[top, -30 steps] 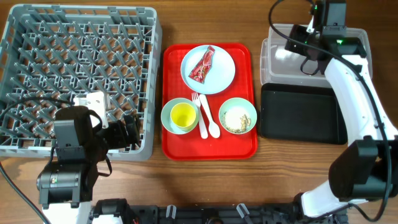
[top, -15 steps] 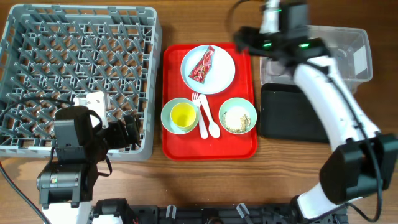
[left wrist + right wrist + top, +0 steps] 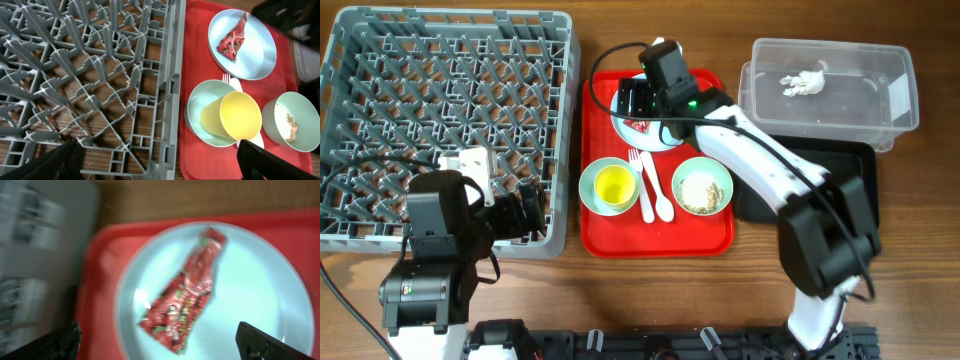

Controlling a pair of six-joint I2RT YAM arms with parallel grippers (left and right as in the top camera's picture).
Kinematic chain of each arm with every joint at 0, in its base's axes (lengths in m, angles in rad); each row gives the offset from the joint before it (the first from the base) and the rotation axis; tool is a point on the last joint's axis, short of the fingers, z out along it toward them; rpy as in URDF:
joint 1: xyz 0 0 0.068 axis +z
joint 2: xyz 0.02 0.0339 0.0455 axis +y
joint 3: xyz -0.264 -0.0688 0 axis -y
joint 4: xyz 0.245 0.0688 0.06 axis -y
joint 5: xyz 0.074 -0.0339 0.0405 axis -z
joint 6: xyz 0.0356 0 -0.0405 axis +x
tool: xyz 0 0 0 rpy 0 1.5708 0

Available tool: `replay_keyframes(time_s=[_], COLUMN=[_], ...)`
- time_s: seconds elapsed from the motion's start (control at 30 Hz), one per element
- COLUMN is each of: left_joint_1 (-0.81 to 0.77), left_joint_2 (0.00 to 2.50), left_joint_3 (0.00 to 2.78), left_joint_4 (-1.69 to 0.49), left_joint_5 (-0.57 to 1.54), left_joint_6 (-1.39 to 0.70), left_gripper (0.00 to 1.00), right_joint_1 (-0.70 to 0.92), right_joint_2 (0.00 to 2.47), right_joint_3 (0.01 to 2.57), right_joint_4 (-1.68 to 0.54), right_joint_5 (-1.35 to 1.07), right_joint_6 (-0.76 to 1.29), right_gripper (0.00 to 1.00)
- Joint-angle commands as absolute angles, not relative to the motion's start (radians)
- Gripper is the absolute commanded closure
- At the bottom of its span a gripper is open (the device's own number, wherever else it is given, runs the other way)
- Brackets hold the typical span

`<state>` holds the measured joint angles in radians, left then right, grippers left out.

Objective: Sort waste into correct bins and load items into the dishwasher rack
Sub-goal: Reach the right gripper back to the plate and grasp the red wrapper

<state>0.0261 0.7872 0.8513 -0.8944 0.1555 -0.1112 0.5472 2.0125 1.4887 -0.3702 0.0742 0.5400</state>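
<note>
The red snack wrapper (image 3: 187,297) lies on the pale-blue plate (image 3: 250,295) at the back of the red serving tray (image 3: 610,235). My right gripper (image 3: 160,345) is open and empty just above the wrapper, and in the overhead view it (image 3: 638,100) hides most of the plate. The white tissue (image 3: 805,80) lies in the clear tub (image 3: 890,60). The yellow cup (image 3: 232,117) stands in one green-blue bowl (image 3: 197,102). The other bowl (image 3: 702,187) holds crumbs. The fork (image 3: 642,175) and spoon (image 3: 662,205) lie between the bowls. My left gripper (image 3: 160,162) is open over the grey rack's (image 3: 440,120) front right corner.
The black tray (image 3: 800,190) sits in front of the clear tub, partly under it, to the right of the red tray. The right arm stretches across from the right side over the red tray's back edge. Bare wood lies along the table's front.
My right arm has swung left from the clear tub to above the plate and wrapper. The tissue now lies loose in the tub. The left arm has not moved.
</note>
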Motion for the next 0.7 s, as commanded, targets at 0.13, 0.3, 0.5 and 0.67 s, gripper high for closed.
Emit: replay_keyframes(time_s=[0.13, 0.3, 0.5, 0.67], left_joint_1=[0.024, 0.024, 0.024, 0.024], left_joint_2=[0.784, 0.784, 0.784, 0.784], left_joint_3=[0.873, 0.873, 0.873, 0.873], left_joint_4=[-0.896, -0.902, -0.904, -0.904], left_joint_5=[0.167, 0.167, 0.167, 0.167], left_joint_6=[-0.120, -0.120, -0.120, -0.120], left_gripper=[0.00, 0.00, 0.00, 0.00], right_joint_1=[0.546, 0.551, 0.569, 0.585], right_joint_2=[2.159, 2.177, 2.192, 2.209], right_joint_3=[1.485, 1.485, 1.485, 1.485], right_joint_4=[-0.328, -0.299, -0.290, -0.303], right_joint_5=[0.116, 0.117, 0.126, 0.152], right_joint_6=[0.656, 0.655, 0.658, 0.657], right_gripper=[0.00, 0.00, 0.00, 0.06])
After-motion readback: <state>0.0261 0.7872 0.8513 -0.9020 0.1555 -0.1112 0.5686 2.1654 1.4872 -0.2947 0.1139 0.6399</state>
